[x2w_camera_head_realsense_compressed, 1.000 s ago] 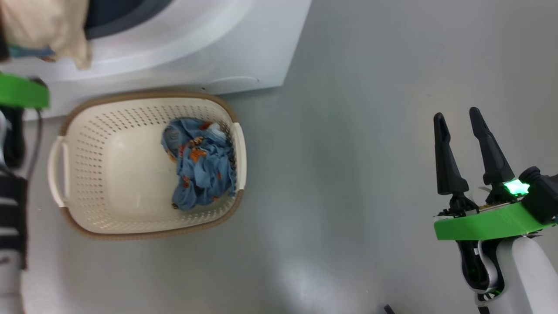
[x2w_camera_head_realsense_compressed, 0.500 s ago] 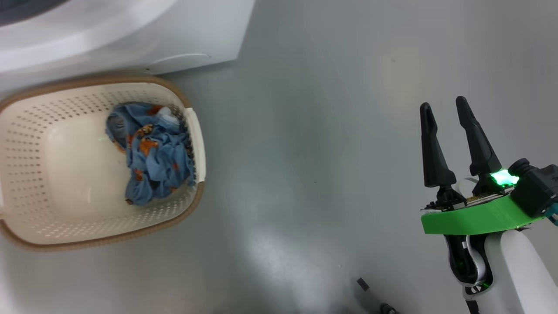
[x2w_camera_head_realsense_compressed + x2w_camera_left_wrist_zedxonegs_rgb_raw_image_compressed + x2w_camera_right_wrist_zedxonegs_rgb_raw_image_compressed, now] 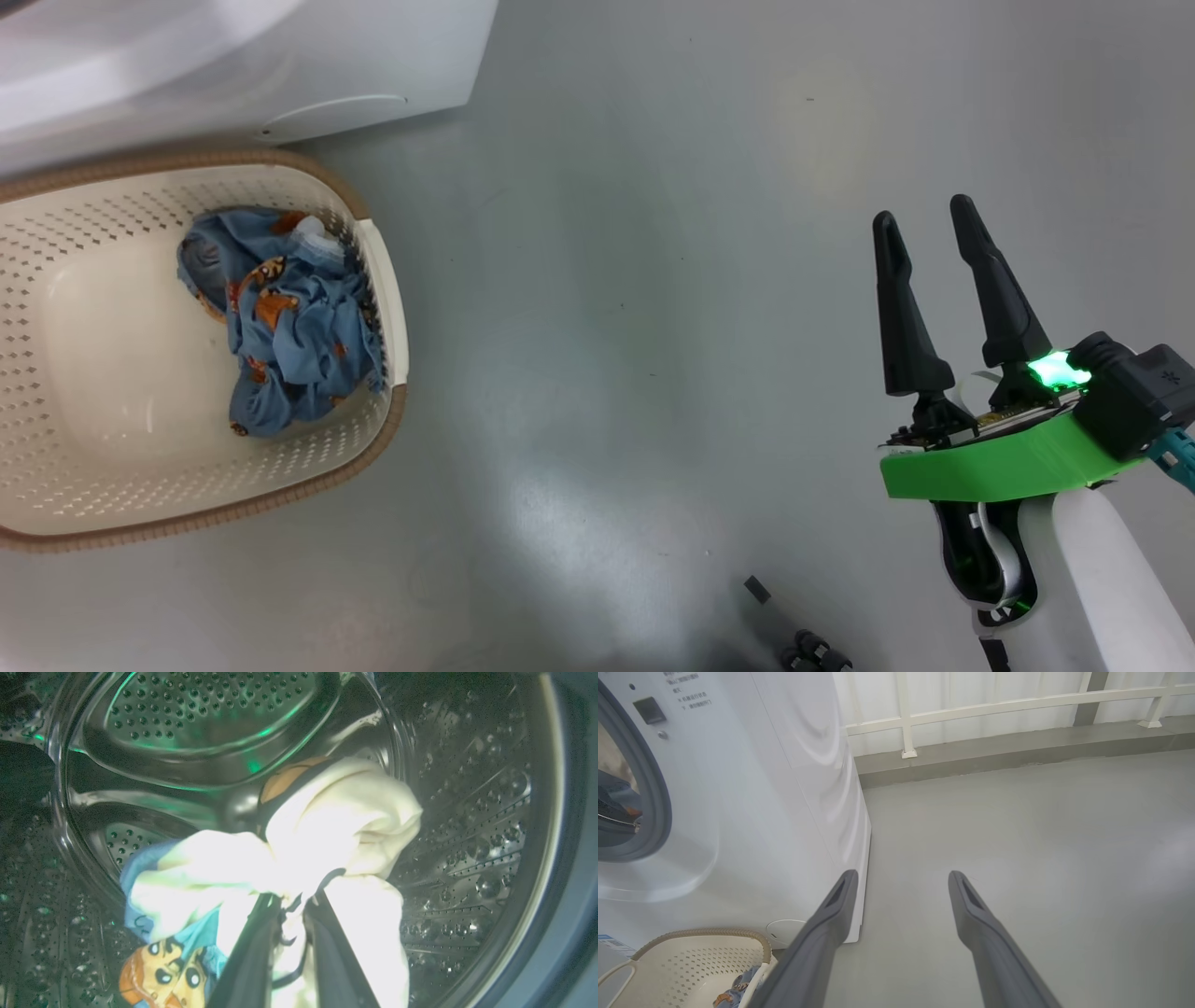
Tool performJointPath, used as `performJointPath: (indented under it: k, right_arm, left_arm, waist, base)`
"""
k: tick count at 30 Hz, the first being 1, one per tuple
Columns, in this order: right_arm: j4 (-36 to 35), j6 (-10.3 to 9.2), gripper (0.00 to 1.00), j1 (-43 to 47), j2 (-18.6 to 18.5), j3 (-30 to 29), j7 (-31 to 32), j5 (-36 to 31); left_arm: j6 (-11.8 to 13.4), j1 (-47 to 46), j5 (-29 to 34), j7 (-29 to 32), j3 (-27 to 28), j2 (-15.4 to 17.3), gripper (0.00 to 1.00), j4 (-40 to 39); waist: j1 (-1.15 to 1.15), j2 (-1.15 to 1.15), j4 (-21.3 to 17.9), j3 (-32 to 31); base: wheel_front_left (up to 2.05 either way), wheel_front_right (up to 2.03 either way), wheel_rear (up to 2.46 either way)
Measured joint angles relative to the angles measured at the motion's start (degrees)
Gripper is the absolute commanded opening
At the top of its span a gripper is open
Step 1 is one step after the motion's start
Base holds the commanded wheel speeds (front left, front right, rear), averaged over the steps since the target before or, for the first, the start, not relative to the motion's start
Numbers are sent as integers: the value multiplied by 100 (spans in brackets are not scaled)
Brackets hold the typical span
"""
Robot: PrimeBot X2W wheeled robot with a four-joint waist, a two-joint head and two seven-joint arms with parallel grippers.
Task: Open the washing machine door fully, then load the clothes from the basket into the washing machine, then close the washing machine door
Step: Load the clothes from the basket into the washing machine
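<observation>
1. The left gripper [image 3: 290, 901], with two long dark fingers, reaches inside the perforated steel drum [image 3: 210, 714] of the big white front-loading washing machine [image 3: 784, 788]. Its jaws stand narrow, pinching a cream-white garment [image 3: 345, 812] bunched at the tips.
2. A soft light-blue garment [image 3: 203, 934] printed with orange-brown figures hangs with the cream one, low on the left of the left wrist view.
3. The right gripper [image 3: 922, 211] hovers over the smooth grey floor [image 3: 653, 280], well apart from the machine, with its jaws spread wide and nothing between them.
4. The small cream plastic basket [image 3: 383, 280], with perforated sides and a brown woven-look rim, stands on the floor just beside the machine's front.
5. Crumpled light-blue printed clothes [image 3: 289, 327] lie in the basket against its right-hand wall.
6. In the right wrist view, the grey-blue rubber ring [image 3: 658, 788] around the machine's mouth is uncovered, and some cloth shows within it.
</observation>
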Motion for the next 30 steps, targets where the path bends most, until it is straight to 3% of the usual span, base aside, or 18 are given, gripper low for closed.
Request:
performJointPath:
  k: [1, 2, 19, 30]
  right_arm:
    - [0, 0, 100, 0, 0, 0, 0, 0]
    - [1, 0, 100, 0, 2, 35, 0, -3]
    - [2, 0, 100, -1, 1, 49, 0, -3]
    - [9, 0, 100, -1, -114, 31, 0, -4]
  left_arm:
    - [0, 0, 0, 0, 0, 0, 55, 0]
    - [0, 0, 24, 0, 12, -16, 100, 266]
    - [0, 51, 98, 0, 81, -209, 100, 624]
    - [0, 905, 58, 0, 230, -491, 100, 311]
  waist:
    - [0, 0, 0, 0]
    - [0, 0, 2, -21]
    - [0, 0, 73, -85]
    - [0, 0, 214, -339]
  base:
    - [0, 0, 0]
    - [0, 0, 0]
    - [0, 0, 0]
    - [0, 0, 0]
